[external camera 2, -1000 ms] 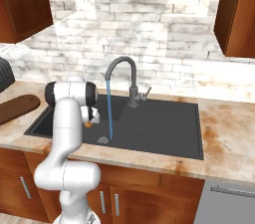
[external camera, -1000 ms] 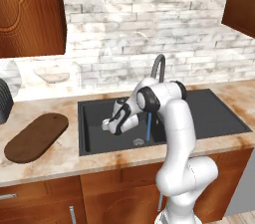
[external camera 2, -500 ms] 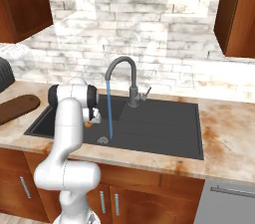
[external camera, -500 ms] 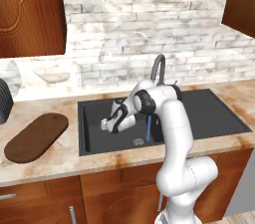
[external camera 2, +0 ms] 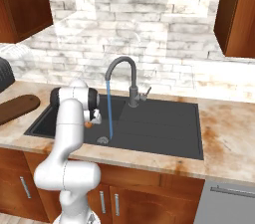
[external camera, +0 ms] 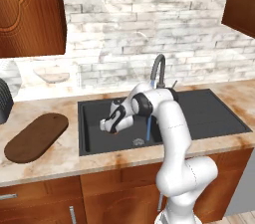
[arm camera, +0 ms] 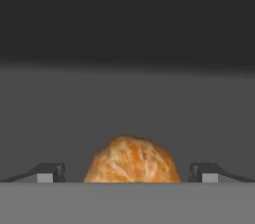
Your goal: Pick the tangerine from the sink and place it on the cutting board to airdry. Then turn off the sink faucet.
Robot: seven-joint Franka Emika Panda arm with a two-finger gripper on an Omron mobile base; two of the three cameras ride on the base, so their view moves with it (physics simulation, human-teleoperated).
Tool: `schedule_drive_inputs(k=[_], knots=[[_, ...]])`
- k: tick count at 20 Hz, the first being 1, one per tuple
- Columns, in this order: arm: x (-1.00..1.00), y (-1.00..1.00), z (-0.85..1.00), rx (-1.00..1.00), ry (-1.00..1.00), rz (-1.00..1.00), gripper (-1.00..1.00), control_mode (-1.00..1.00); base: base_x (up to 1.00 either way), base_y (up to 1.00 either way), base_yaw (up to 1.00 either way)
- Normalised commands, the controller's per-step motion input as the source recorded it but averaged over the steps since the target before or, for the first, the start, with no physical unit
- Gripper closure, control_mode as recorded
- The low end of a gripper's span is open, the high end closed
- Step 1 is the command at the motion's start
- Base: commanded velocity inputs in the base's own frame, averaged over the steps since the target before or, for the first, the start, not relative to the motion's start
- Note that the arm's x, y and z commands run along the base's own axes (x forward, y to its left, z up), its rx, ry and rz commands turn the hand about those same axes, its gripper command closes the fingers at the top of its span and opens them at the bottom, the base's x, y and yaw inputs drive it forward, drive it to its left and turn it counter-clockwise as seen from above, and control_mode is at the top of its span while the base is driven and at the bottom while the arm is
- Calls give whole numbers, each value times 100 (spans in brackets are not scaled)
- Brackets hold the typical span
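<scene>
The tangerine (arm camera: 130, 161) lies on the floor of the black sink (external camera: 214, 113), in its left part. My gripper (external camera: 107, 125) is down in the basin and open, with one fingertip (arm camera: 48, 172) on each side of the fruit and a gap to both. In the right base view a bit of the tangerine (external camera 2: 88, 124) peeks out beside my hand. The dark brown cutting board (external camera: 36, 136) lies flat on the counter left of the sink. The sink faucet (external camera: 158, 71) arches over the basin, and a blue water stream (external camera: 148, 129) falls from it right of my hand.
The round drain (external camera: 138, 142) sits under the stream. A pale reflection of the board shows in the back wall. A dark ribbed object (external camera: 4, 101) is at the far left. Wooden cabinets hang above both ends of the counter.
My hand has moved left and a little lower into the basin, closing in over the tangerine. The jaws have stayed open, and the water keeps running.
</scene>
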Motion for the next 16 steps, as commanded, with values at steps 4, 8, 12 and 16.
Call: schedule_drive_inputs(k=[4, 8, 12, 16], knots=[[0, 2, -25, 2, 6, -4, -100, -100, 0, 0, 0], [0, 4, -28, 5, 10, -6, 100, -100, 0, 0, 0], [0, 4, -11, 1, 3, -3, 100, -100, 0, 0, 0], [-4, 0, 2, 3, 0, 0, 100, -100, 0, 0, 0]])
